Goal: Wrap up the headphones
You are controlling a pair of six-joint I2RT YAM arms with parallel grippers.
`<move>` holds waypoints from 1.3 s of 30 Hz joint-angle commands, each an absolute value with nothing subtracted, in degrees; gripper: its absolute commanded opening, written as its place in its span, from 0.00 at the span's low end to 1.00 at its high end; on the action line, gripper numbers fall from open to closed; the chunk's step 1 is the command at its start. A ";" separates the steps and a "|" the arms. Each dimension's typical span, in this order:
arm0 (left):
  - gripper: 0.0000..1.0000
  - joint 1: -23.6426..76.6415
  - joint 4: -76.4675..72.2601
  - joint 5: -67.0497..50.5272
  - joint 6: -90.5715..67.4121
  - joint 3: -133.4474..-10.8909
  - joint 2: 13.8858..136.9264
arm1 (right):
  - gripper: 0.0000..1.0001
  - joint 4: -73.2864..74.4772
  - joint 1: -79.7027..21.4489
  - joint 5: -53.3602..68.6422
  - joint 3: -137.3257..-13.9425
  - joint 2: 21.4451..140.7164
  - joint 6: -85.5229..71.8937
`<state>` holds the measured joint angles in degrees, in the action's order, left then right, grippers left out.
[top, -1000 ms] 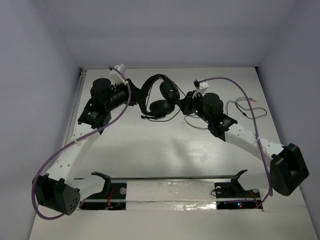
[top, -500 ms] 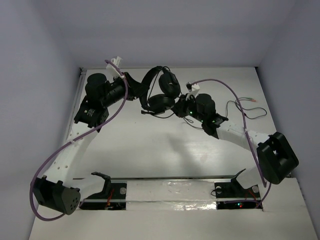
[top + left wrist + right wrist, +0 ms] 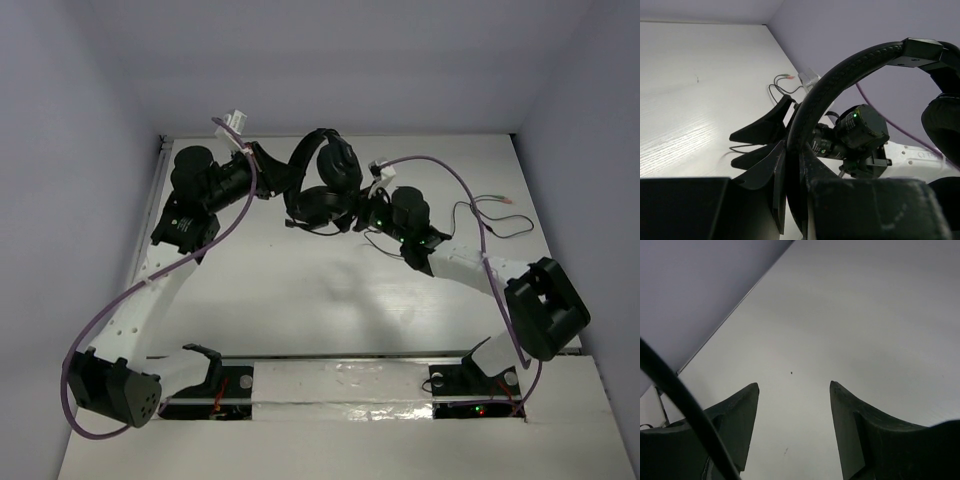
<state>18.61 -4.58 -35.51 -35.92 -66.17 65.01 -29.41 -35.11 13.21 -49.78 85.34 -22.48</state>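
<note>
At the upper centre of the top view, the headphones (image 3: 325,180) are held over the far part of the table (image 3: 300,300), earcups hanging to the right of the grip. The left gripper (image 3: 283,183) is clenched on the headband (image 3: 840,70), which the left wrist view shows pinched between its fingers. The right gripper (image 3: 358,213) sits just beside the lower earcup, released; its wrist view shows nothing between the spread fingers (image 3: 740,410). The thin black cable (image 3: 480,215) trails loose toward the right of the frame, its plugs (image 3: 500,199) lying well apart from the headset. Whether any turn is wound on cannot be told. Judgement: most of the wrapping is outstanding.
</note>
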 commanded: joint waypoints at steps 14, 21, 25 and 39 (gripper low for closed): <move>0.00 16.00 -1.93 -31.90 -40.69 -88.50 69.78 | 0.70 -45.70 -34.98 21.88 -45.35 92.45 -25.40; 0.00 14.95 -1.23 -32.17 -41.40 -91.04 70.05 | 0.70 -46.14 -34.98 25.22 -47.90 97.46 -25.40; 0.00 13.36 0.00 -31.65 -40.78 -94.83 70.58 | 0.70 -48.25 -34.98 24.70 -46.58 98.26 -26.01; 0.00 7.92 0.35 -28.39 -41.84 -94.57 69.08 | 0.63 -52.20 -34.98 17.49 -41.49 96.68 -27.60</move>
<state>9.06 5.39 -29.26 -39.77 -94.61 71.37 -46.35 -35.11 19.14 -41.91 97.43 -27.22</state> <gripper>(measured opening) 0.073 0.641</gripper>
